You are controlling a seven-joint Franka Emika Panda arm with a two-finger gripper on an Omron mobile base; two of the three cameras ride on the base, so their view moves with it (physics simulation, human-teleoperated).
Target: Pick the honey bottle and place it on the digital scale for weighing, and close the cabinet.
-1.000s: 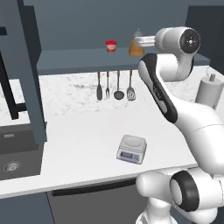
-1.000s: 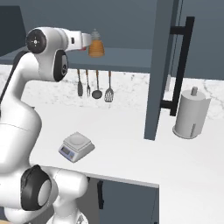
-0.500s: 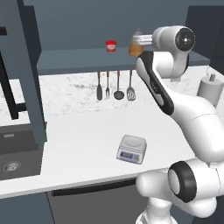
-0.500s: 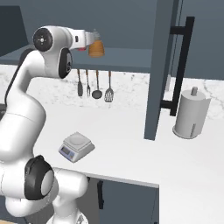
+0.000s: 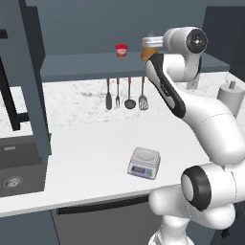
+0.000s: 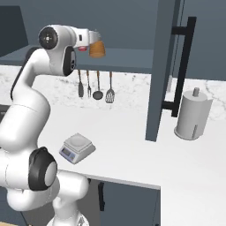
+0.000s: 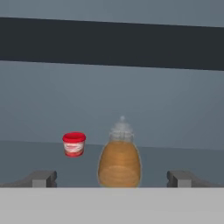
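The amber honey bottle (image 7: 119, 162) with its pale cap stands on the cabinet's lower shelf (image 7: 52, 155). My gripper (image 7: 113, 179) is open, and its dark fingertips (image 7: 43, 178) flank the bottle on both sides with gaps. From the left base the honey bottle (image 5: 148, 49) is partly hidden behind my hand; from the right base the honey bottle (image 6: 97, 47) sits just in front of the gripper (image 6: 92, 40). The digital scale (image 5: 144, 162) lies on the white counter, also seen as the scale (image 6: 77, 148). A dark cabinet door (image 6: 162, 66) with a black handle stands open, as does the left door (image 5: 27, 76).
A small red-lidded jar (image 7: 74, 144) sits on the shelf left of the bottle, also the jar (image 5: 121, 50). Kitchen utensils (image 5: 129, 93) hang below the shelf. A paper towel roll (image 6: 193, 115) stands at the counter's right, and a sink (image 5: 14, 177) lies at the left.
The arm has straightened and lifted, carrying the hand forward toward the shelf and the bottle. The bottle and the scale have stayed where they were.
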